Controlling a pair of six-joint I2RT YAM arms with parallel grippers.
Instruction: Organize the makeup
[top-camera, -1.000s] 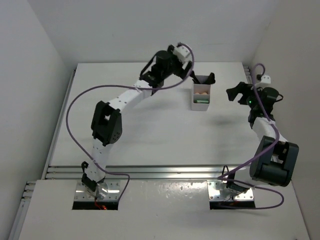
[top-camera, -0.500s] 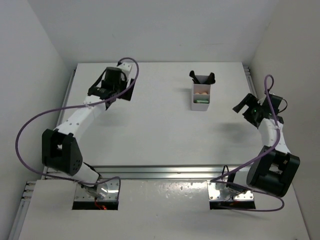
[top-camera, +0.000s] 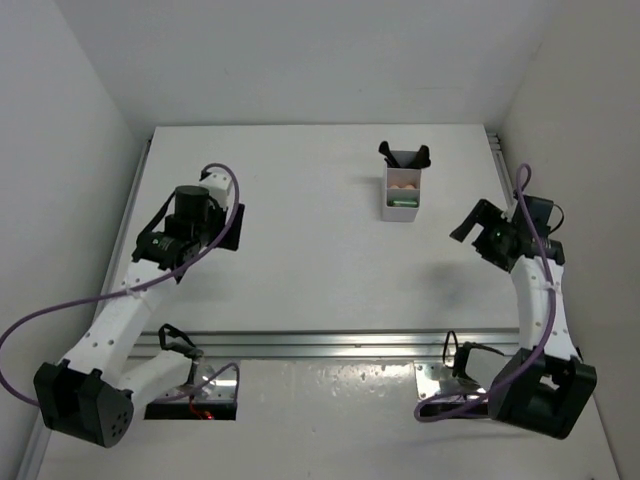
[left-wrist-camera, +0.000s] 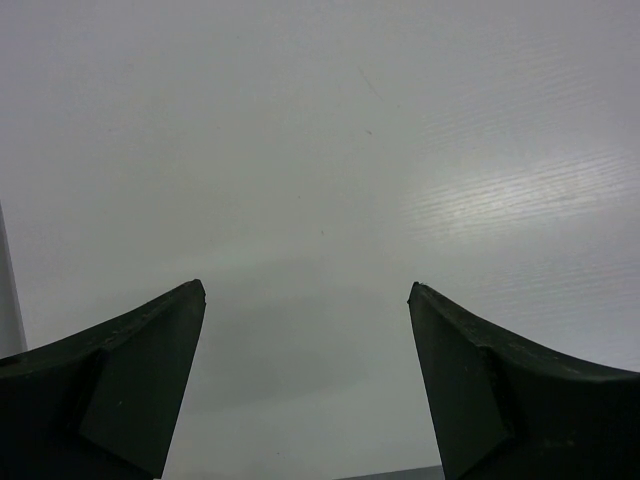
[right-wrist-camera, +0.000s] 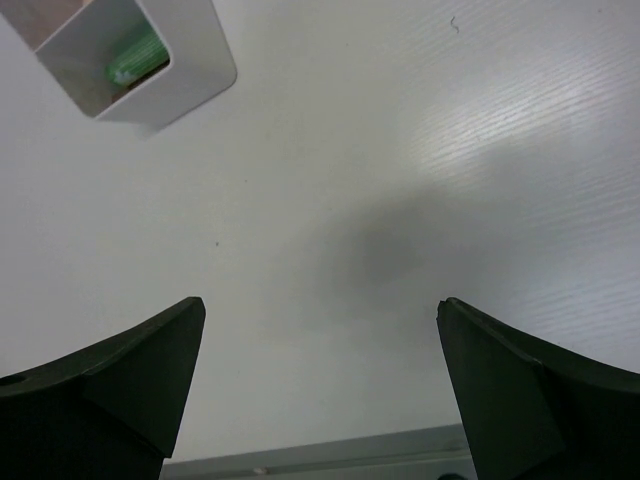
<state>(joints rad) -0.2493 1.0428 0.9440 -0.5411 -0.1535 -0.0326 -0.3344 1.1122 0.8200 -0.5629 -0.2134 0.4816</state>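
The makeup sits inside the white three-compartment box (top-camera: 403, 191) at the back of the table: black fan-headed brushes (top-camera: 404, 155) in the far compartment, two peach sponges (top-camera: 403, 186) in the middle one, a green tube (top-camera: 403, 202) in the near one. The right wrist view shows the box corner (right-wrist-camera: 190, 60) with the green tube (right-wrist-camera: 135, 62). My left gripper (top-camera: 228, 222) is open and empty over the left part of the table; its wrist view shows only bare table between the fingers (left-wrist-camera: 305, 290). My right gripper (top-camera: 468, 218) is open and empty, right of the box.
White walls close the table at the back and on both sides. A metal rail (top-camera: 320, 343) runs along the near edge of the table. Purple cables (top-camera: 60, 305) loop off both arms.
My left arm has swung from beside the box at the back to the left side of the table and drawn toward its base. My right gripper has pulled back from the box toward the near side.
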